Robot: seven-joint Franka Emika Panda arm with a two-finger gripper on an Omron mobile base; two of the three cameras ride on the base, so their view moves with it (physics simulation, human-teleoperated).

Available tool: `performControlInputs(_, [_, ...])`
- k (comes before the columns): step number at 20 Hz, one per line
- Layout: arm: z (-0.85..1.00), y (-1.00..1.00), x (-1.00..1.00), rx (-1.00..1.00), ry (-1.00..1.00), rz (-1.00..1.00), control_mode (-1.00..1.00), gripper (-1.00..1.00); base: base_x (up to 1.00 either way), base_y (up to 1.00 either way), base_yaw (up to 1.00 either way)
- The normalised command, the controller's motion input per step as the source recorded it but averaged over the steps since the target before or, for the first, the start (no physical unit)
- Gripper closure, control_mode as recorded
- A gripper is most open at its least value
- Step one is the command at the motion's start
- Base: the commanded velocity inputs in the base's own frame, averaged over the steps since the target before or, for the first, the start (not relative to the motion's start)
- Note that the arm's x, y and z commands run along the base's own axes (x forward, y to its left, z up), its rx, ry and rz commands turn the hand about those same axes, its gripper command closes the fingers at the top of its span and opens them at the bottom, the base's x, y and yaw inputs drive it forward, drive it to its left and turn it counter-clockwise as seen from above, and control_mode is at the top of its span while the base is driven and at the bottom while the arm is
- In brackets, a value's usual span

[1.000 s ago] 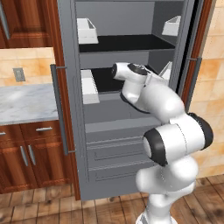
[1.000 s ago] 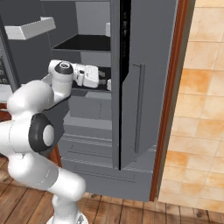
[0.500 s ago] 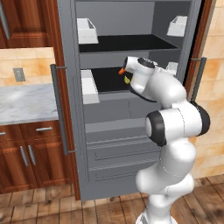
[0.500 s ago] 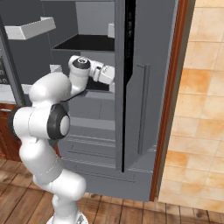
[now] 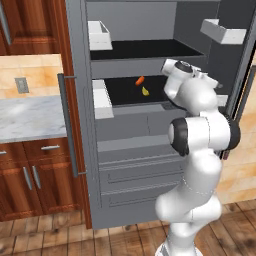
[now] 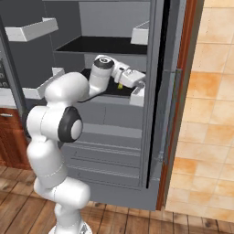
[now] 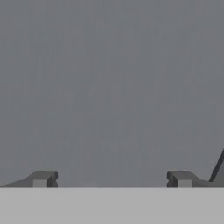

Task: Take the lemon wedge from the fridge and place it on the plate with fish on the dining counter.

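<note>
The gripper (image 7: 111,179) is seen with its jaws spread wide apart and nothing held between them, just a flat grey fridge surface faced at close range in the hand view. From the right base view, the hand (image 6: 133,77) is found reaching into the fridge (image 6: 114,151) at the middle shelf level, close to the white door bin (image 6: 138,95) on the right-hand door. In the left base view the arm's upper joint (image 5: 181,75) is placed in front of the right part of that shelf. Further back, the lemon wedge (image 5: 145,91) is spotted lying on the dark middle shelf (image 5: 125,92), with a small orange item (image 5: 140,80) just behind it, pretty close but apart. The wedge isn't touched by anything. The wooden cabinets (image 5: 30,175) and marble counter (image 5: 27,115) are seen off to the left.
</note>
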Motion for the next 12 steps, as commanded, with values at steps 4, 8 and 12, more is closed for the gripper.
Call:
performControlInputs(4, [0.00,-1.00,-0.32,0.00,0.01,-0.18,-1.00,-1.00,0.00,0.00,0.00])
performControlInputs(8, [0.00,-0.29,-0.74,0.00,-0.22,0.01,-1.00,-1.00,0.00,0.00,0.00])
performControlInputs(12, [0.07,0.72,-1.00,-0.04,-0.27,0.16,-1.00,-1.00,0.00,0.00,0.00])
